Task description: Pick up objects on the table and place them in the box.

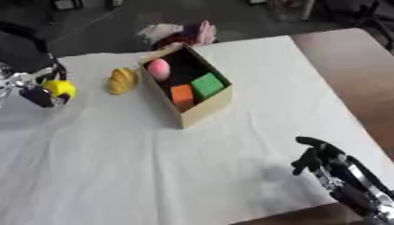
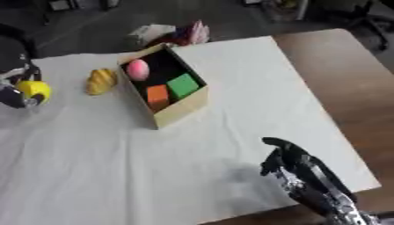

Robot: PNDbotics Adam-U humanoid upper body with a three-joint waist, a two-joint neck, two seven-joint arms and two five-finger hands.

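Nearest the camera, the right hand (image 1: 314,157) hangs curled and empty, well apart from the box (image 1: 202,107). Far left, the left hand (image 1: 40,93) grips a yellow object (image 1: 61,87); the box lies to its right, beyond the yellow pastry (image 1: 122,80).

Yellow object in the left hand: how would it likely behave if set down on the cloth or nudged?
The yellow object looks round only across its width, so it would probably roll only if it lay on its side once released. The left hand has its fingers curled round it, so it seems light and easy to carry. The white cloth is wrinkled, which might slow a roll a little.
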